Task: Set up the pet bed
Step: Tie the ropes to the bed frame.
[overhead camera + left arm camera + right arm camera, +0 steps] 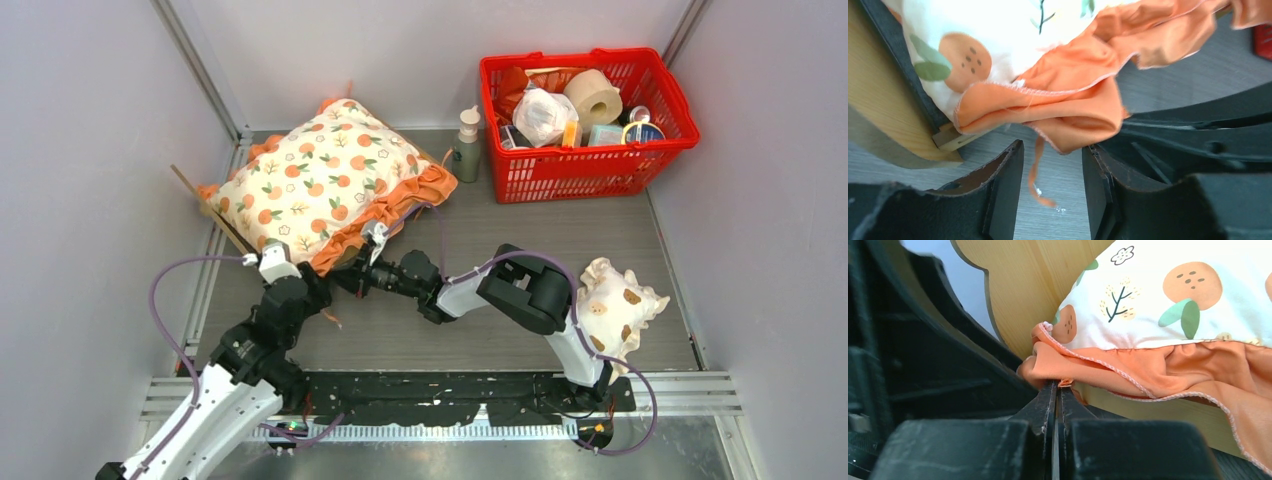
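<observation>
Light-wood pet bed (1023,285) with scalloped headboard sits beneath the cushion (1173,300); left claw (1053,152) released, right claw (1058,388) clenched.

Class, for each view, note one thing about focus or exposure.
Top view: evenly lit, sharp throughout. Left wrist: the cushion washes out white at the top; left fingers dark and soft. Right wrist: right fingers blurred close to the lens, cushion print sharper.
</observation>
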